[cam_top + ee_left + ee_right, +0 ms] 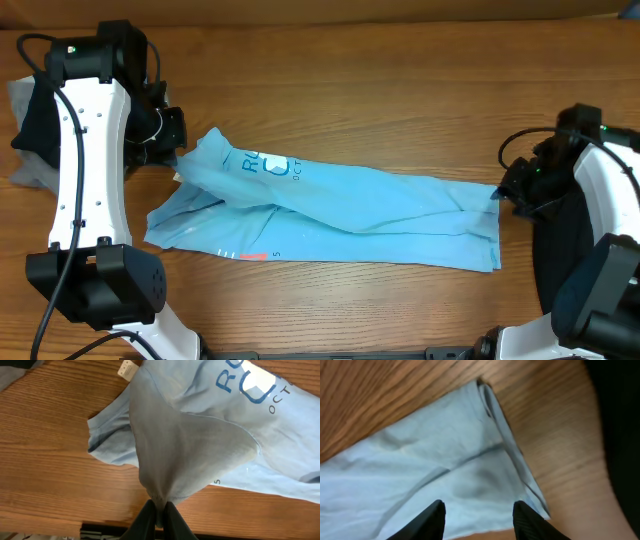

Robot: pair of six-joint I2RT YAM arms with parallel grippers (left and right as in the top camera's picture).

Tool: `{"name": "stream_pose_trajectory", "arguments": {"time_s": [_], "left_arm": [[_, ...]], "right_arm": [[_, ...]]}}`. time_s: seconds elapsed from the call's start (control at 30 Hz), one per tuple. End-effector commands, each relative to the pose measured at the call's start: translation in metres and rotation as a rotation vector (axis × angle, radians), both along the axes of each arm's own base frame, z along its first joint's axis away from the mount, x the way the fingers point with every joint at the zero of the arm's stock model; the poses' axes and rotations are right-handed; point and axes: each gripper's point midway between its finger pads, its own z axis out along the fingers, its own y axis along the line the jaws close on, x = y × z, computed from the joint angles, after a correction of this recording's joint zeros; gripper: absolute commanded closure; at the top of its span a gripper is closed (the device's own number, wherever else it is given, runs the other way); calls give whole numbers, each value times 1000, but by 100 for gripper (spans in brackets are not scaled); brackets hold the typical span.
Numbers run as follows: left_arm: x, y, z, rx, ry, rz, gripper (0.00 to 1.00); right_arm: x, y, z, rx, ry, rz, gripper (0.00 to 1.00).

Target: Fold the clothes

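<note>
From overhead you see the light blue T-shirt (350, 215) stretched as a long, narrow, creased band across the middle of the wooden worktop (400, 90). Its collar end points toward the left arm (85, 150) and its hem end toward the right arm (610, 180).

The left wrist view gives you what that view cannot. The left jaws are clenched on a pinch of the T-shirt's thin cloth, which rises off the wood in a smooth, tent-like peak with a shaded underside. There you can also make out a small tan label (127, 369) at the neck and large blue lettering (250, 382) beside it.

The right wrist view shows the right jaws released. Both black fingers (436, 520) stand apart above the T-shirt's hem corner, where the stitched edge lies doubled in soft ridges on the wood grain.

Only overhead do you get the pink print (252, 256) along the T-shirt's lower long edge. Left of the T-shirt, behind the left arm, lies a grey and black garment pile (22, 150). Right of the T-shirt, a dark mass (620, 410) is probably black cloth, though that view is too dim to be sure.
</note>
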Motion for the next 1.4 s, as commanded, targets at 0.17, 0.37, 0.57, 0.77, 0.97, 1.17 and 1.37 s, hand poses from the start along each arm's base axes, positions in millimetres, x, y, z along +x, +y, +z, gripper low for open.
{"name": "stream_pose_trajectory", "arguments": {"time_s": [0.17,0.37,0.57,0.77,0.97,1.17,1.37], "left_arm": [[0,3,-2,9,2,-6,90],[3,3,-2,10,-9,-6,90],[3,3,-2,10,-11,-6,90],[4,4,-2,11,-13,-6,90],[4,4,-2,11,-13,-6,91],[4,4,-2,11,-13,-6,91],[4,4,-2,12,-13,-7,91]], "right_arm": [[-18,24,-39,105,-17,-12,62],[-9,14,-44,51,-51,-35,50],[-2,-4,-47,-48,-60,-100,50],[-4,-6,-58,-61,-62,-111,61],[-4,0,-63,-30,-65,-110,81],[-9,-3,-51,-46,-43,-113,96],[-11,-5,-20,-70,-80,-115,96]]}}
